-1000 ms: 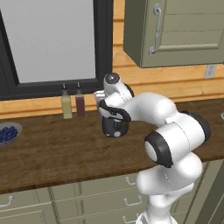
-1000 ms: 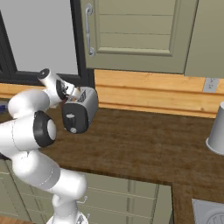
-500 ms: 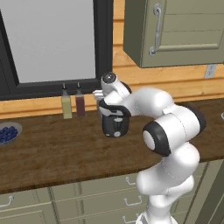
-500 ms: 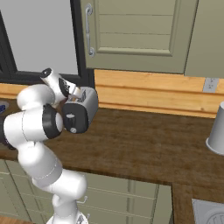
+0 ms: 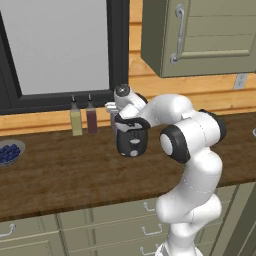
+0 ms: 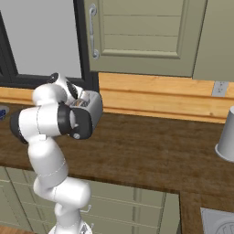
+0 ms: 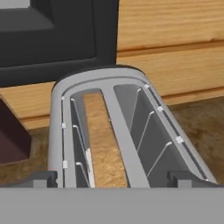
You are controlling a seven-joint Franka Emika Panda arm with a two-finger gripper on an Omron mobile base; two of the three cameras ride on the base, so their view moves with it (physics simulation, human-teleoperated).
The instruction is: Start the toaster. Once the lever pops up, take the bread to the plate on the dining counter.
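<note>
Over the last second the arm's elbow has swung in while the gripper [image 7: 112,177] stayed above the toaster [image 5: 131,139] on the bench [image 5: 60,175] — jaws wide open, bread [image 7: 103,151] down in the left slot, lever likely unpressed.

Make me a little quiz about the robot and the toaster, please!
1. True or false: the bread sits in the toaster's right slot, as the hand view shows it.
2. How many slim bottles stand left of the toaster in the left base view? A) one B) two C) four
3. Fill in: the pincer above the toaster is ____.

Key: 1 false, it is in the left slot; 2 B; 3 open.
</note>
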